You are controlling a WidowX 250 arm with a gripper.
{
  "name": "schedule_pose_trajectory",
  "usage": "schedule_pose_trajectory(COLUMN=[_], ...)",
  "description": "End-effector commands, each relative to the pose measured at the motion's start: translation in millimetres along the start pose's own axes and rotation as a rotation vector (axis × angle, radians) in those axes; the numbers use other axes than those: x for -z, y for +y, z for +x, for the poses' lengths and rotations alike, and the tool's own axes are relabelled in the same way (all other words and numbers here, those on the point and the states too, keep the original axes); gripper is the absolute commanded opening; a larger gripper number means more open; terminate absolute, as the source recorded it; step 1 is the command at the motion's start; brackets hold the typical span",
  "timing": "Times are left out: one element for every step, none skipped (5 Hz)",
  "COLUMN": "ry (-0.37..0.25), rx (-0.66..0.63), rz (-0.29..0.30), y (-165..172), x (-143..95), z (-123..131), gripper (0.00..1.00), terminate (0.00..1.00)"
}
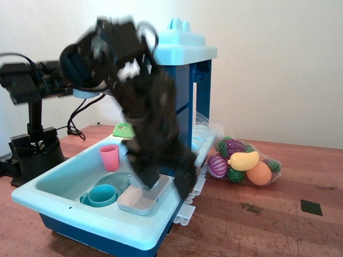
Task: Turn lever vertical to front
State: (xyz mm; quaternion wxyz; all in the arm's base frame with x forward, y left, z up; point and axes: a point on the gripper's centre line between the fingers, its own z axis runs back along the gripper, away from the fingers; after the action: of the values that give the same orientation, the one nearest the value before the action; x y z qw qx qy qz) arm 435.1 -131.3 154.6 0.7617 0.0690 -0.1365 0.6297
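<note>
**Toy sink and its surroundings**

A light-blue plastic toy sink basin point(59, 184) on a dark-blue base sits on the reddish-brown wooden table point(257, 219). Inside the basin stand a small pink plastic cup point(109, 157), upright near the back, and a teal plastic bowl point(102, 195) toward the front. Just beside the bowl lies a pale grey rectangular tray point(140, 202). A green plastic piece point(124, 129) rests at the basin's far edge. Behind rises a dark-blue upright carrying a light-blue top shelf point(187, 47). To the right on the table lies a mesh bag of plastic toy fruit point(244, 161), yellow, orange, purple and green. A small black square point(311, 207) lies farther right.
</note>
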Motion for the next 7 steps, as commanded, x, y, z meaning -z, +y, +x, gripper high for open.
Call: schedule_pose_trajectory(ry=[0.09, 0.085, 0.079, 0.107, 0.119, 0.104, 0.143], rx=[-0.054, -0.086, -0.118, -0.078, -0.102, -0.13, -0.123], rz=[-0.012, 0.016, 0.003, 0.023, 0.018, 0.018, 0.015], y=[37.4, 63.2, 77.6, 78.5, 85.6, 94.3, 96.9], x=[-34.3, -38.7, -34.4, -28.3, -24.8, -35.0, -61.2], z=[-10.2, -26.3, -36.8, -35.2, -48.7, -56.2, -61.0], gripper=[1.0, 1.0, 1.0, 1.0, 1.0, 1.0, 1.0], terminate=[0.0, 0.0, 0.0, 0.0, 0.0, 0.0, 0.0])
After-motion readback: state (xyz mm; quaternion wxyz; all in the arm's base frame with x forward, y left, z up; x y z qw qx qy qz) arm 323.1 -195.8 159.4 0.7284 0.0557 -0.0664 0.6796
